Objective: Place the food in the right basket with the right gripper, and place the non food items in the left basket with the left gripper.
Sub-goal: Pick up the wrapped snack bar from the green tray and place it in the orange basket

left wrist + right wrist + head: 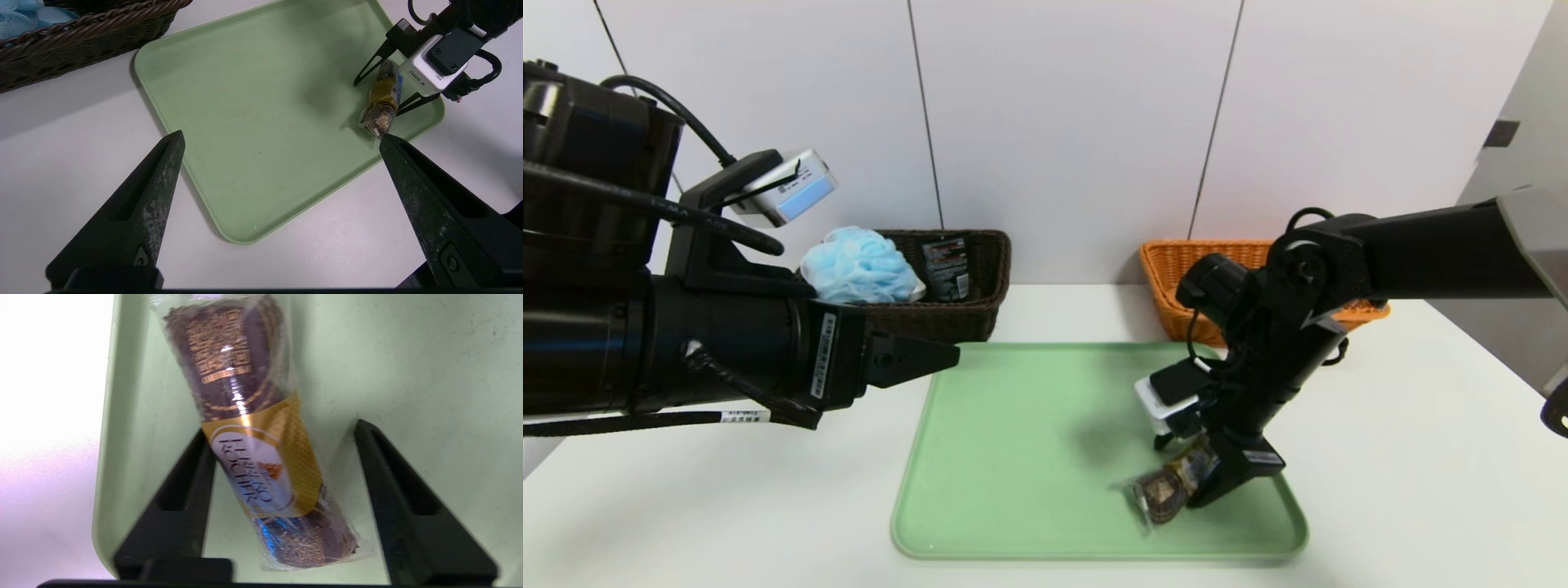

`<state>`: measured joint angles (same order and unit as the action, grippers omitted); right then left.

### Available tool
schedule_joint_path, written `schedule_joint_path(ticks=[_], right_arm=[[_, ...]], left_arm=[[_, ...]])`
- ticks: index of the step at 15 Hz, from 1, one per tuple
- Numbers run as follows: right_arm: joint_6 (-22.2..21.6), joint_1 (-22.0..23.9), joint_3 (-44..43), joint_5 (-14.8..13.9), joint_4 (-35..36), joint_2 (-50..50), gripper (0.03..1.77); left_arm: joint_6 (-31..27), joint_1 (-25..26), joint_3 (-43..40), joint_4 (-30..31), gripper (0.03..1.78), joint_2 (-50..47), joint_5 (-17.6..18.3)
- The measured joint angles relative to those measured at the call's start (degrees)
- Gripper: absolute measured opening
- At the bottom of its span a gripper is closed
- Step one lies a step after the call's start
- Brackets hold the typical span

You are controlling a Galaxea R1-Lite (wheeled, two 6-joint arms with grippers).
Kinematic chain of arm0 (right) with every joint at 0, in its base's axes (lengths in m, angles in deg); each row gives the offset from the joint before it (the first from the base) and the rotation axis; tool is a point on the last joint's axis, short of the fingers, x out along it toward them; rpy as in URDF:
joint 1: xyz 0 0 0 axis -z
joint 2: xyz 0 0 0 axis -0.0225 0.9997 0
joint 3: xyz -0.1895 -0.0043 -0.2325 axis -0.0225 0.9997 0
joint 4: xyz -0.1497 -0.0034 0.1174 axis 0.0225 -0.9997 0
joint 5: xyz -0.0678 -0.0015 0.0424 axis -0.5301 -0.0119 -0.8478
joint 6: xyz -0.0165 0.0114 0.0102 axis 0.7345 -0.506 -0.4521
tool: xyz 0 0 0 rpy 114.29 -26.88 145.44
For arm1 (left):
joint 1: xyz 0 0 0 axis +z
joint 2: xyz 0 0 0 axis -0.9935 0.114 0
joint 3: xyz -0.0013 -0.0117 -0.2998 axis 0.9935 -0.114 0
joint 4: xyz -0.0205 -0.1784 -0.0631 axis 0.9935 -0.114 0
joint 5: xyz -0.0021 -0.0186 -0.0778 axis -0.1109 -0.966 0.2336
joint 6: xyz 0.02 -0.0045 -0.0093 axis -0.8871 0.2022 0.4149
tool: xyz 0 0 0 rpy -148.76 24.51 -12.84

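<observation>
A clear pack of chocolate balls with a gold label (1172, 486) (382, 102) (253, 457) lies near the front right corner of the green tray (1013, 449). My right gripper (1188, 482) (281, 428) reaches down onto the tray and straddles the pack. One finger touches the pack's side, and a gap is left at the other finger, so the gripper is open. My left gripper (947, 355) (282, 136) hovers wide open and empty above the tray's left edge. The brown left basket (980, 269) holds a blue bath sponge (862, 265) and a dark packet (946, 268).
The orange right basket (1176, 269) stands at the back right, partly behind my right arm. White table surface surrounds the tray (253, 122). A white wall closes off the back.
</observation>
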<state>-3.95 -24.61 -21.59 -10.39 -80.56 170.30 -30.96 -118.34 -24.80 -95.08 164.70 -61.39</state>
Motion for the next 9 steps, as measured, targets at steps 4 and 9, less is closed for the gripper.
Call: schedule_joint_path(ticks=[4, 9], right_arm=[[0.0, 0.4, -0.7, 0.3, 0.1, -0.3, 0.36], [-0.2, 1.1, -0.8, 0.6, -0.8, -1.2, 0.18]], left_arm=[[0.0, 0.1, 0.2, 0.0, 1.69, 0.1, 0.0], [-0.1, 0.3, 0.4, 0.4, 1.69, 0.1, 0.2]])
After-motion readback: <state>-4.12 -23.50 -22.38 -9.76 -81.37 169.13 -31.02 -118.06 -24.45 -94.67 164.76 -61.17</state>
